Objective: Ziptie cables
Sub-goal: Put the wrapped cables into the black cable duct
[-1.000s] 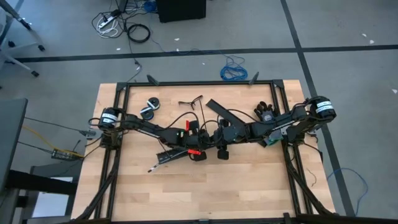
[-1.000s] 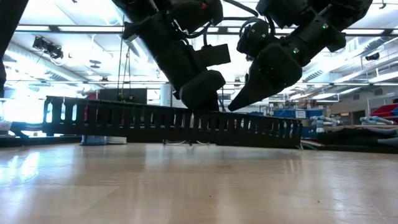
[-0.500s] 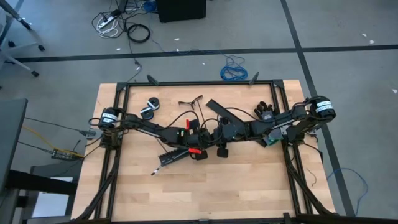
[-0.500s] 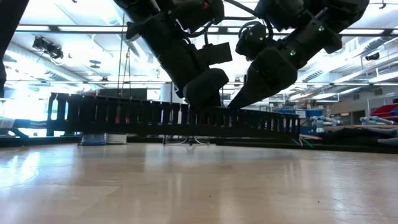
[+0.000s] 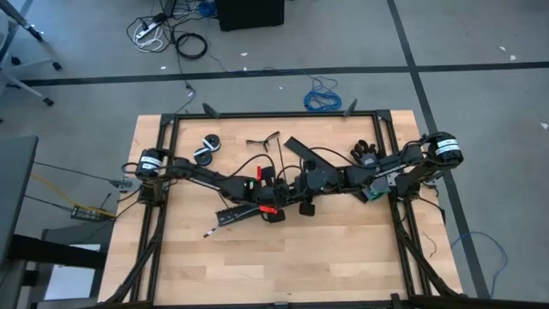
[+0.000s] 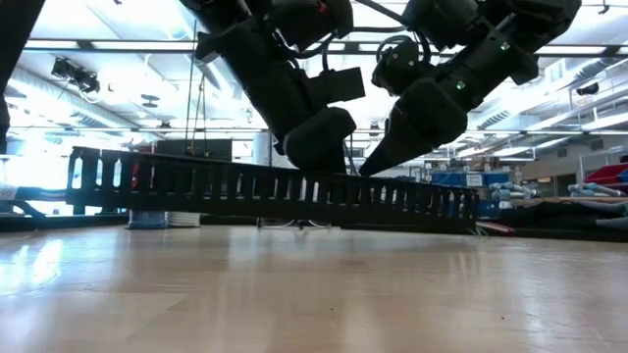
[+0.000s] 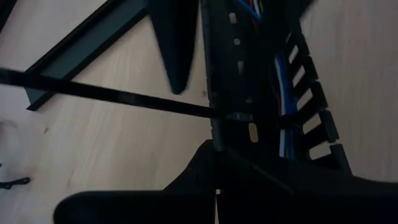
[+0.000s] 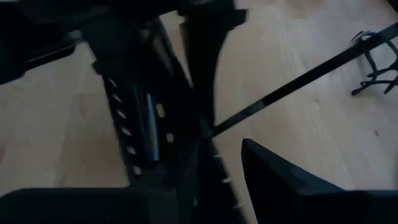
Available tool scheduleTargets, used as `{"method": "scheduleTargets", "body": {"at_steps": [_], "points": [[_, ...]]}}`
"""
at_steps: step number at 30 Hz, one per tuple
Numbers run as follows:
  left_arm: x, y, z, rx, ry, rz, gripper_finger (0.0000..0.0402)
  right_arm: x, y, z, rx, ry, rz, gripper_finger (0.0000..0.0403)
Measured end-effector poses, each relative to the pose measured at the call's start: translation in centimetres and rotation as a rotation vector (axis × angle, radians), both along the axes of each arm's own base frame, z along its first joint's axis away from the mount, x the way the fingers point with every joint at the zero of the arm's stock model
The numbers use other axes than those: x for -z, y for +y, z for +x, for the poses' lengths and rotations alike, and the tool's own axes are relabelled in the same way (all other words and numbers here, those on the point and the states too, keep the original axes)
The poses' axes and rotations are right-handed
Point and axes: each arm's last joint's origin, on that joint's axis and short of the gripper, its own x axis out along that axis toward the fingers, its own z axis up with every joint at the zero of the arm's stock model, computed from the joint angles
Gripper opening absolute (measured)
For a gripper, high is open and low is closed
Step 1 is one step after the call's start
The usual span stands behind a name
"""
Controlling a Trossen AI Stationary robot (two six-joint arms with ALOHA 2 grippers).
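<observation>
Where hands [image 5: 287, 190] meet, ziptie [image 7: 118, 98] taut.

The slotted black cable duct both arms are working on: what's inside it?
Inside the slotted black duct, the left wrist view shows blue and pale wires running lengthwise. A thin black ziptie crosses it. How far the wires run is hidden by the duct walls and the left gripper.

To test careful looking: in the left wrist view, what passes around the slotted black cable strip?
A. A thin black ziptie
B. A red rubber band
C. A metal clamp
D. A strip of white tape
A: a thin black ziptie crosses the wood and wraps the slotted strip holding blue cables.
</observation>
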Motion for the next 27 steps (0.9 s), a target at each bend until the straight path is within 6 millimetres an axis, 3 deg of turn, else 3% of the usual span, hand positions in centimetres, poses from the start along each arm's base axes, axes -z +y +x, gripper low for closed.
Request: {"method": "scheduleTargets", "body": {"at_steps": [7, 27], "points": [[-0.04, 0.03, 0.05, -0.002, -0.007, 0.0, 0.0, -0.54, -0.45, 0.46, -0.055, -0.07, 0.082, 0.012], [-0.07, -0.33, 0.05, 0.007, -0.011, 0.004, 0.0, -0.49, -0.77, 0.52, -0.048, -0.071, 0.078, 0.0107]]}}
